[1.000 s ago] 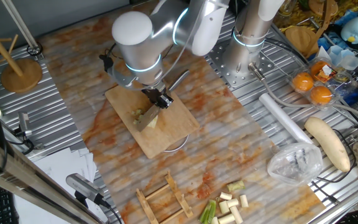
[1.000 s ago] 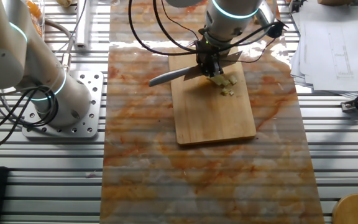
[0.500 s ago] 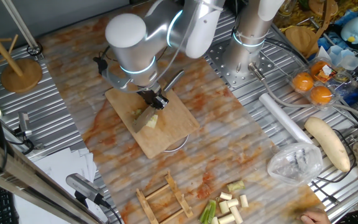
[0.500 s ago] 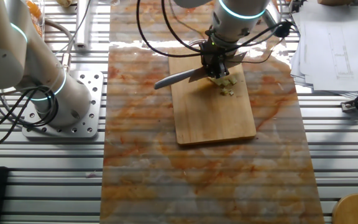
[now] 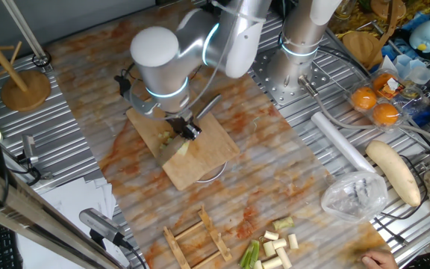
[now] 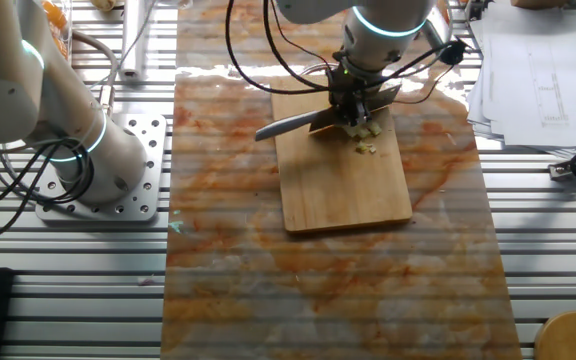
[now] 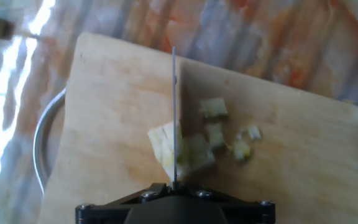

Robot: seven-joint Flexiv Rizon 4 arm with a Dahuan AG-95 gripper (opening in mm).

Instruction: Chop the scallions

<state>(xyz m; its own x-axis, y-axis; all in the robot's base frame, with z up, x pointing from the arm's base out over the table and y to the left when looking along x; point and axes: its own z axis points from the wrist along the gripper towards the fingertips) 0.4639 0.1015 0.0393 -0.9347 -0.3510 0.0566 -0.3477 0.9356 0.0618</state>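
a: what sits nearest the hand camera?

b: the knife [image 7: 174, 118], seen edge-on, its blade running away from the lens. the fingers [image 6: 352, 101] are clenched on the top of its blade, so the robot grips the knife.

a: and the scallions?

b: a pale cream scallion chunk [image 7: 180, 154] lies under the blade on the wooden cutting board [image 7: 110, 106], with small cut bits [image 7: 229, 134] just beside it on the right. more uncut scallion segments [image 5: 273, 248] wait well apart, at the table's near edge in one fixed view.

a: what lies beyond?

b: the marbled table mat [image 6: 228, 280] past the board's far edge.

a: what could go wrong?

b: judging from here, the chunk is short and nothing steadies it, so a chop could roll it aside or flick bits off the board. the blade may also lift pieces that stick to it.
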